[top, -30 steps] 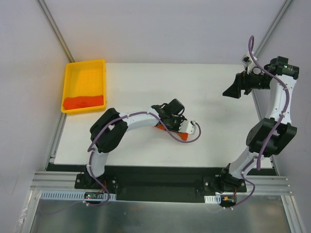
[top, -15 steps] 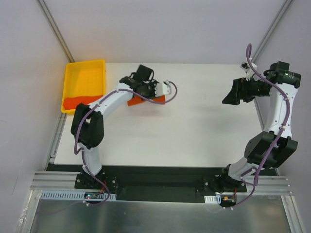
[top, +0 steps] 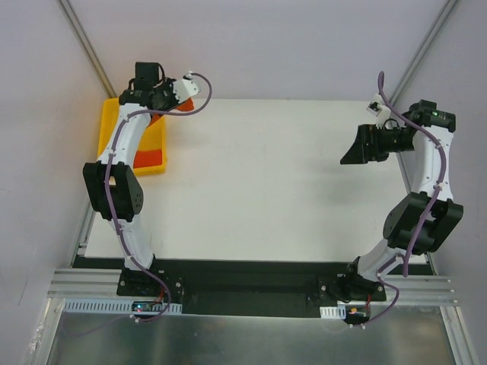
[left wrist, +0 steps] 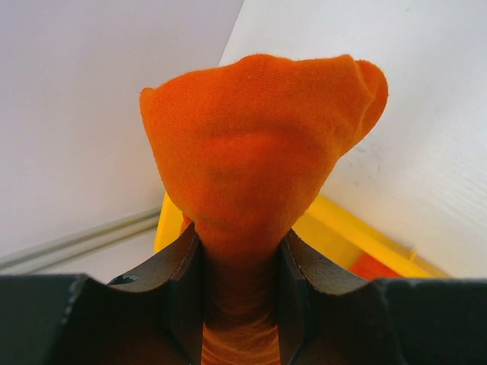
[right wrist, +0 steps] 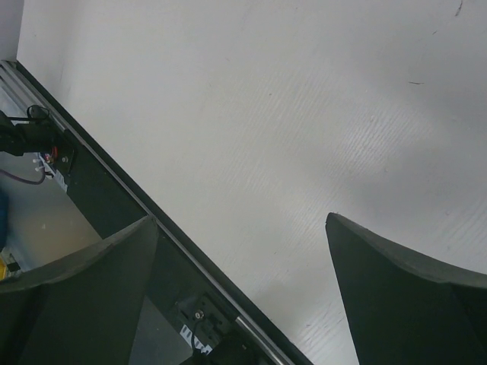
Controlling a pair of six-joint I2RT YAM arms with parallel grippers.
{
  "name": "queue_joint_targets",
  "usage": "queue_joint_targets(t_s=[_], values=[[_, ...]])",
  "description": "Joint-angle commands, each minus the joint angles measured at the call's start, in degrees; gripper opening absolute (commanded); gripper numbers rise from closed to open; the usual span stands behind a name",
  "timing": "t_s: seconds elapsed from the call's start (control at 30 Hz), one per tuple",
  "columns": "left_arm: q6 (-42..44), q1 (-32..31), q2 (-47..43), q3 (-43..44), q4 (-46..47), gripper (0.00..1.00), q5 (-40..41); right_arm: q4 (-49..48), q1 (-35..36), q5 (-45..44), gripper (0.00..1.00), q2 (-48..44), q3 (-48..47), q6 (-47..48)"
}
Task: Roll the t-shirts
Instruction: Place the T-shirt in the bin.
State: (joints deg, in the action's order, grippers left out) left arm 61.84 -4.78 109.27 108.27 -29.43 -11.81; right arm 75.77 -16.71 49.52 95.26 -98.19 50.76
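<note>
Orange thin-cloth t-shirt (left wrist: 255, 144), clamped in the left gripper (left wrist: 237, 258), we now find carried across to the yellow plastic tray (top: 106, 135); we judge deposit imminent. Right gripper (right wrist: 242, 220) stands with jaws apart.

The top external camera sits high above the white table (top: 266, 182), back behind its near edge. It looks down and forward, far enough off to take in the whole surface from near edge to far edge. The left wrist camera looks out along the left gripper (left wrist: 240, 255) at very close range — the orange t-shirt (left wrist: 251, 144) pinched there fills mid-frame. Behind it is the yellow tray (left wrist: 365, 239) at the table's far left corner, a corner the overhead view shares. The right wrist camera, raised by the right edge, looks down through the wide gap of the right gripper (right wrist: 242, 220) — it shares with the overhead view the bare tabletop and the black strip (right wrist: 87, 171) along the near edge.
</note>
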Motion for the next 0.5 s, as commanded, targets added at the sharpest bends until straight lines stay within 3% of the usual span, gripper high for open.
queue_joint_targets(t_s=[0.0,0.47], values=[[3.36,2.83,2.61,1.59,0.07,0.00,0.57,0.79,1.33,-0.03,0.96,-0.43,2.29,-0.93],[18.30,16.45,5.51,-5.70,6.05,0.00,-9.45,5.09,3.44,-11.44,0.96,-1.57,7.66,4.52]])
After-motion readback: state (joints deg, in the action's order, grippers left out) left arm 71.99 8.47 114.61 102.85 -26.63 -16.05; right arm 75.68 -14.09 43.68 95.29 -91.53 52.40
